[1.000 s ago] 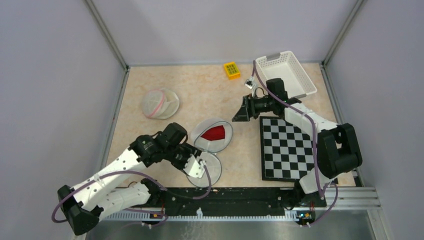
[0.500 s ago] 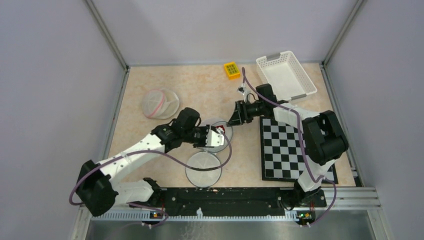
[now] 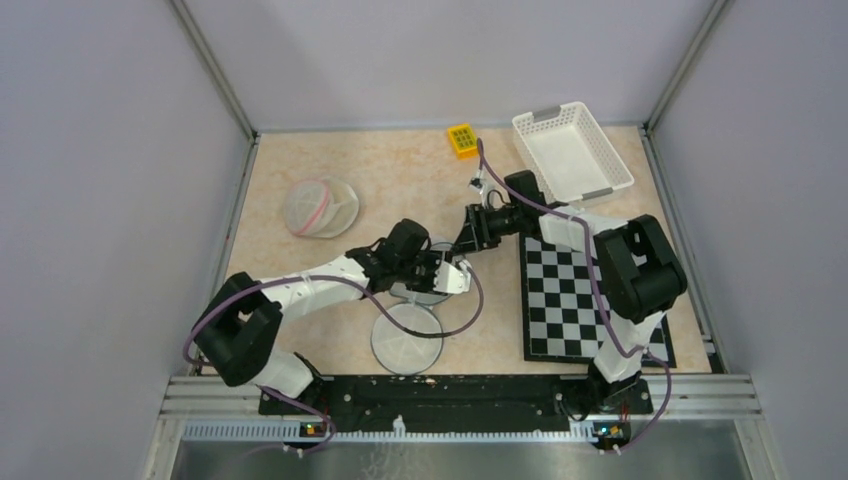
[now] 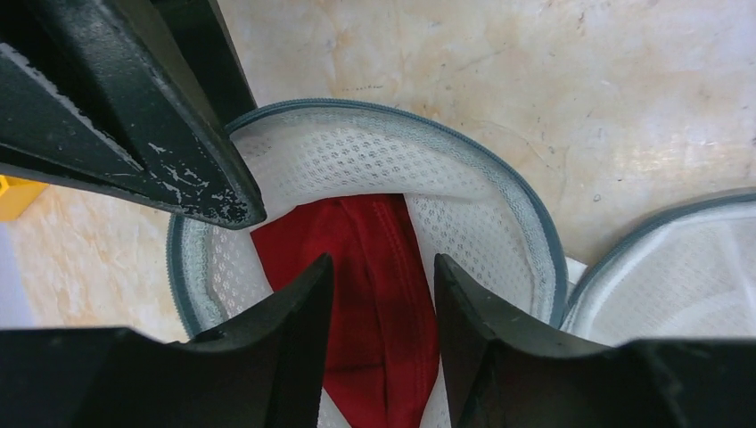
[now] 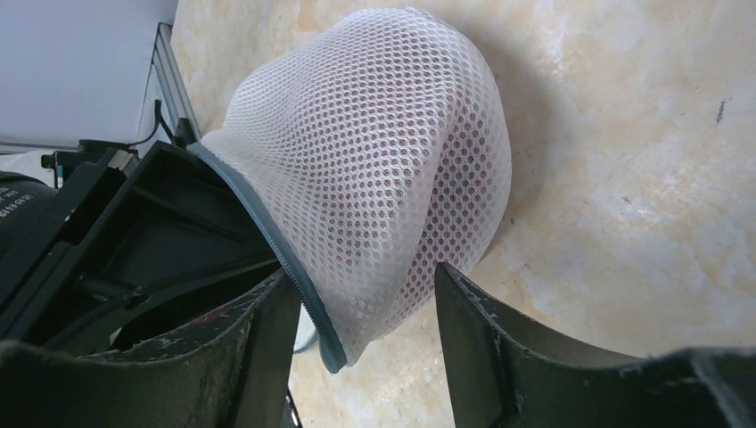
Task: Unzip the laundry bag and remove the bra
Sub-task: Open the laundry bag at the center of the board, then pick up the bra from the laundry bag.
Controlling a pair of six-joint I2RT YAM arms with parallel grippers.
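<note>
The white mesh laundry bag [image 5: 383,152] lies unzipped in the table's middle, its grey zipper rim [image 4: 383,116] curving round the opening. Its flat lid half [image 3: 407,338] lies toward the front. The red bra [image 4: 379,303] sits inside the domed half. My left gripper [image 4: 382,260] is open inside the bag, one finger on each side of the bra. My right gripper [image 5: 365,272] is open at the bag's far edge, the rim hanging between its fingers. In the top view the left gripper [image 3: 455,275] covers most of the bag and the right gripper [image 3: 468,235] stands just behind it.
A second mesh bag [image 3: 320,207] with a pink zipper rim lies at the back left. A yellow block [image 3: 462,139] and a white basket [image 3: 572,150] stand along the back. A checkerboard mat [image 3: 590,295] covers the right side.
My left arm has swung from the lid half at the front up to the domed half, now over the bra. My right gripper has moved down to the bag's far rim.
</note>
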